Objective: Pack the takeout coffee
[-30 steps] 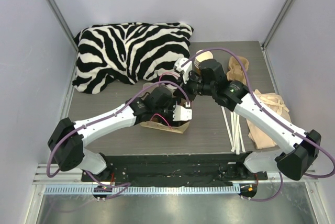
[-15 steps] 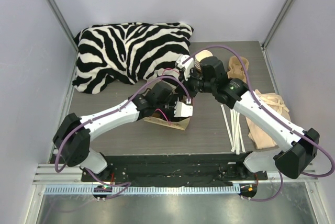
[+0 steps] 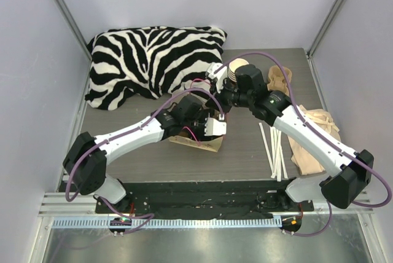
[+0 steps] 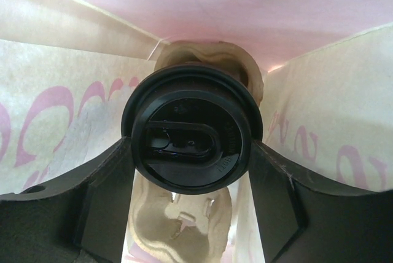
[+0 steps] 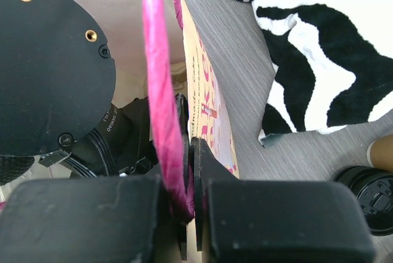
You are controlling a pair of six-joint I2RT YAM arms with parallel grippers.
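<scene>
- zebra cushion (image 3: 153, 60) in the far-left corner of the table (image 3: 245, 158). The top view shows all of it, the right wrist view only a near corner.
- paper bag (image 3: 198, 144) mid-table, just near of the cushion. From above the left arm covers its mouth, so the inside is hidden.
- Only the left wrist view shows the inside: left gripper (image 4: 190, 155) deep in the bag, jaws spread wide, one finger touching each side of the round black lid, clamped on the takeout coffee (image 4: 191, 131).
- The coffee sits inside the bag, with cream walls printed pink on both sides and a beige pulp piece (image 4: 181, 223) behind it.
- right gripper (image 5: 191, 152) at the bag rim, jaws pinched tight on the pink handle (image 5: 161, 91). The top view cannot show that grip.
- The right wrist view adds a loose black lid (image 5: 367, 190) lying on the table.
- stack of cups (image 3: 238, 66) by the far edge, behind the right wrist.
- white straws (image 3: 274, 149) right of middle, and a beige pile (image 3: 313, 140) along the right edge.
</scene>
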